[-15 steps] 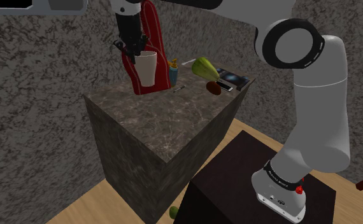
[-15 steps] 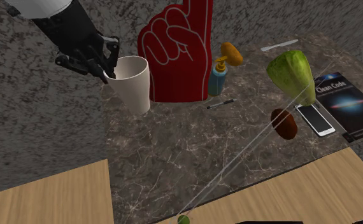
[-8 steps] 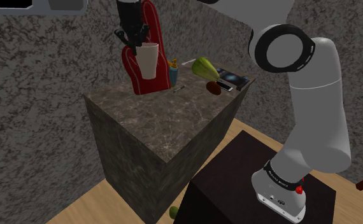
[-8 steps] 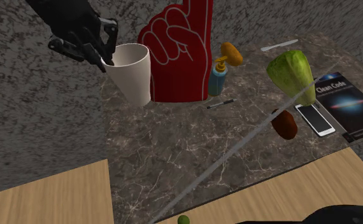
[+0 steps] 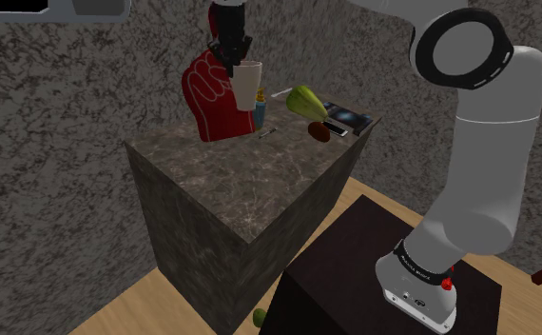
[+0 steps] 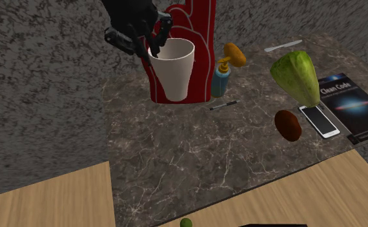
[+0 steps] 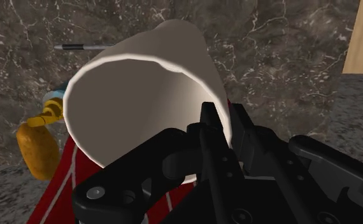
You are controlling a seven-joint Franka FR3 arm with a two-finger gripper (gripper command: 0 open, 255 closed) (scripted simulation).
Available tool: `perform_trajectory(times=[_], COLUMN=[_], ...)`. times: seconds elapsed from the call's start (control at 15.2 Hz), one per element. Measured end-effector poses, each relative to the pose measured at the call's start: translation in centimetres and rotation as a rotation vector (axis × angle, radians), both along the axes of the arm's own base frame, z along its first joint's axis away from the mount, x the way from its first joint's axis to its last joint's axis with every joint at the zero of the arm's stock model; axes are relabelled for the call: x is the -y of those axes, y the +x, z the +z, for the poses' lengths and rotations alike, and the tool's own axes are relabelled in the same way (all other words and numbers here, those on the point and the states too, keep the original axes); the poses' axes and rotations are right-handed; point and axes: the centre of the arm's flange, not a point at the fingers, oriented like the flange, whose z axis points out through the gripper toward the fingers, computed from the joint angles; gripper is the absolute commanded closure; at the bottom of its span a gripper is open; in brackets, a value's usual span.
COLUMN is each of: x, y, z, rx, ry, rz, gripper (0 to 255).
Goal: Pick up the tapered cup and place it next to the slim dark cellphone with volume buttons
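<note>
The tapered cup (image 6: pixel 175 72) was held upright by its rim in the clamped gripper (image 6: pixel 155 48), raised above the worktop (image 6: pixel 195 158), with the cellphone (image 6: pixel 319 120) lying well apart toward the second exterior view's right.

Cup (image 6: pixel 174 74) matt, smooth; counter (image 6: pixel 195 155) marble (wht veins).

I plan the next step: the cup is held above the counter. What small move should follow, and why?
Probably carry the white cup toward the second exterior view's right, kept high: the pincer clasps its rim, and the pump bottle stands between it and the cellphone.
</note>
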Motion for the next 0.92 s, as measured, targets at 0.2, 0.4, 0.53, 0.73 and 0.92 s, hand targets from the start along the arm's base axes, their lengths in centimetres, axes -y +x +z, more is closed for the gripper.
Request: perform_trajectory(times=[0.2, 0.4, 0.53, 0.73, 0.92], x=[4.3, 8.0, 10.4, 14.8, 18.8], y=[0.1, 0.4, 0.4, 0.6, 0.7], z=[0.5, 0.1, 0.4, 0.1, 0.2], rx=[0.000, 0.000, 0.000, -0.001, 0.000], ry=[0.000, 0.000, 0.000, 0.000, 0.000], rz=[0.000, 0.000, 0.000, -0.001, -0.001], gripper=[255, 255, 255, 255, 255])
